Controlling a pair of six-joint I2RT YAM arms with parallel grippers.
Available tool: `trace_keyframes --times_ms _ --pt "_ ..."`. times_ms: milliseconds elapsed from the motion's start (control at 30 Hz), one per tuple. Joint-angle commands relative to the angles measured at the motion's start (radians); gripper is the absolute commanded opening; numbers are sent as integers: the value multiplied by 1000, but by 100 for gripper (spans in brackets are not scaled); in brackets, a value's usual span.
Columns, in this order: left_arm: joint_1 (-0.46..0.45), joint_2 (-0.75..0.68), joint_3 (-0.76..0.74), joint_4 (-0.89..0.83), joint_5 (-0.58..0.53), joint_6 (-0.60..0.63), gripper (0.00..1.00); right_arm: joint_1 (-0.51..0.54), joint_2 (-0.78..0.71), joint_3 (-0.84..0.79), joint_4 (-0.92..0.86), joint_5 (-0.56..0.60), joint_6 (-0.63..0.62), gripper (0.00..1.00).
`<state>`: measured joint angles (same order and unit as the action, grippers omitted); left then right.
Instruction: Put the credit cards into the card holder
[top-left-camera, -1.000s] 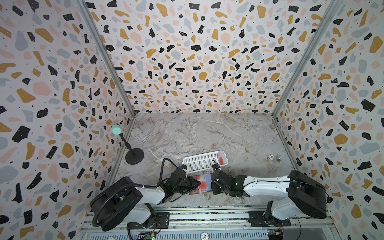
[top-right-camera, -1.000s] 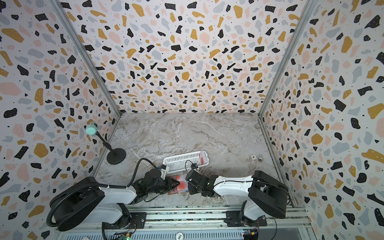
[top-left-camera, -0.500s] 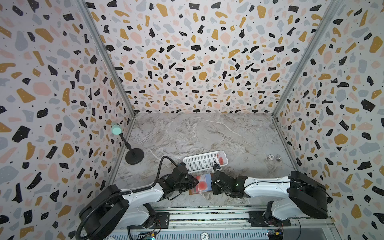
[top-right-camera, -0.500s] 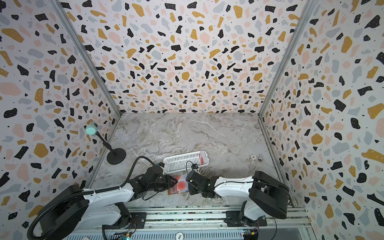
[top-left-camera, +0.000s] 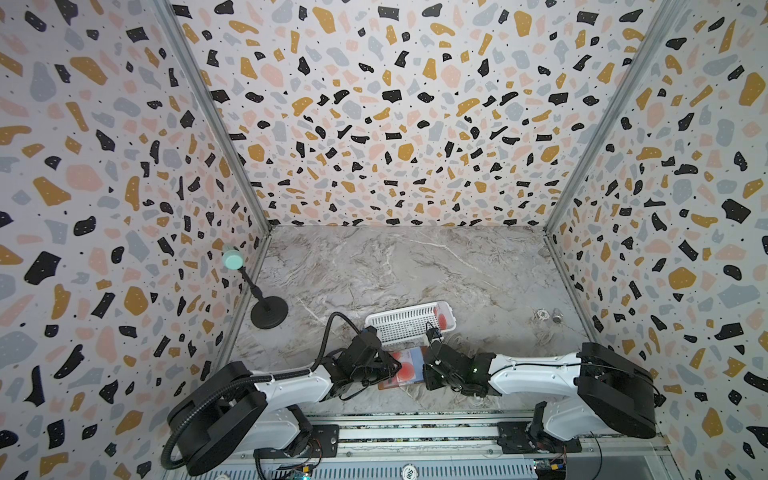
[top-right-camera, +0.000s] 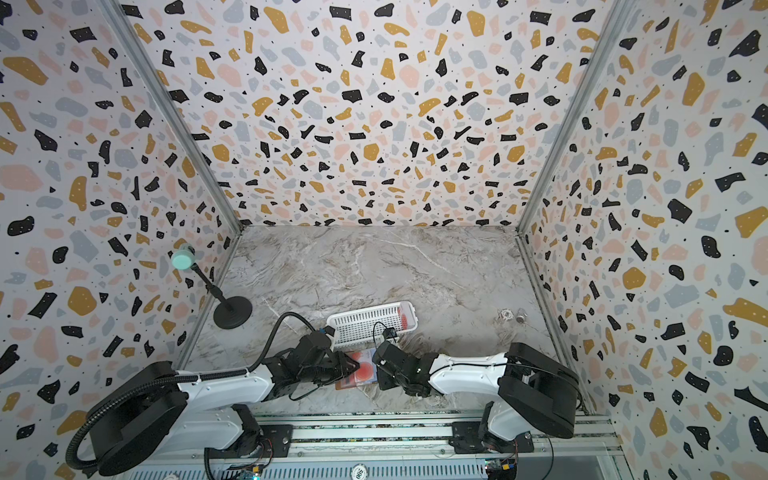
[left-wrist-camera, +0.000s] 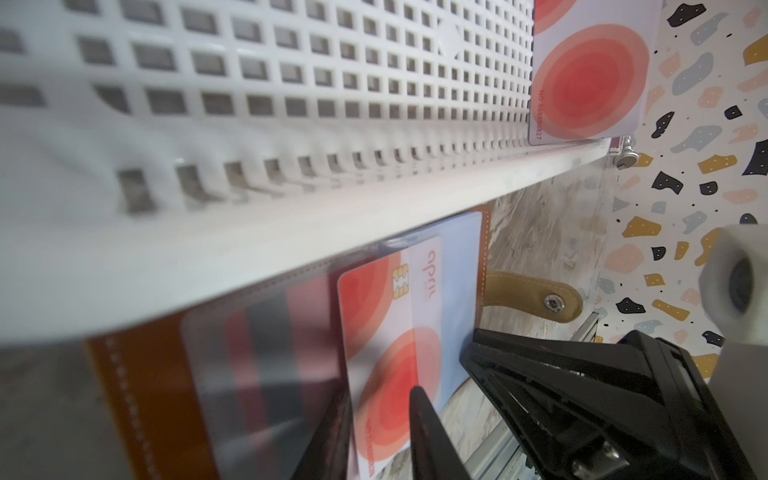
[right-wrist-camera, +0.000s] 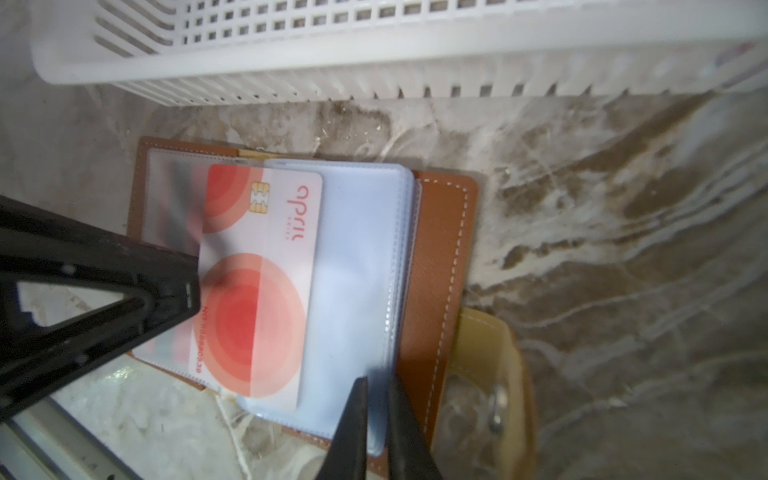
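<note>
Red-blobbed credit card, "april" printed, partly in card holder

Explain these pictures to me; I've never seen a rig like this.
A left arm and a right arm, both robotic, work at a marble table. Two pictures look down from above; two come from cameras on the arms' wrists. On the table lie a white basket with a card inside, and an open card holder. The right end effector is shut on the holder's plastic sleeves. The left end effector touches another card, half slid into a sleeve; whether it grips it is unclear.
</note>
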<state>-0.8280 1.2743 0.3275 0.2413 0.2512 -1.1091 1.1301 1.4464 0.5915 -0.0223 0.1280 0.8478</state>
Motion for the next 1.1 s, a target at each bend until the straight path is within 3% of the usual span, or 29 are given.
trace_keyframes --times_ms 0,467,733,1067 --pt "-8 16 10 -10 8 -1 26 3 -1 -24 -36 7 0 12" --pt "-35 81 82 -4 16 8 24 4 -12 -22 -43 11 4 12" --pt "-47 106 89 3 14 11 23 -2 -62 -20 -59 19 -8 18" --pt "-61 109 108 3 14 11 23 -10 -61 -39 -64 14 -8 13"
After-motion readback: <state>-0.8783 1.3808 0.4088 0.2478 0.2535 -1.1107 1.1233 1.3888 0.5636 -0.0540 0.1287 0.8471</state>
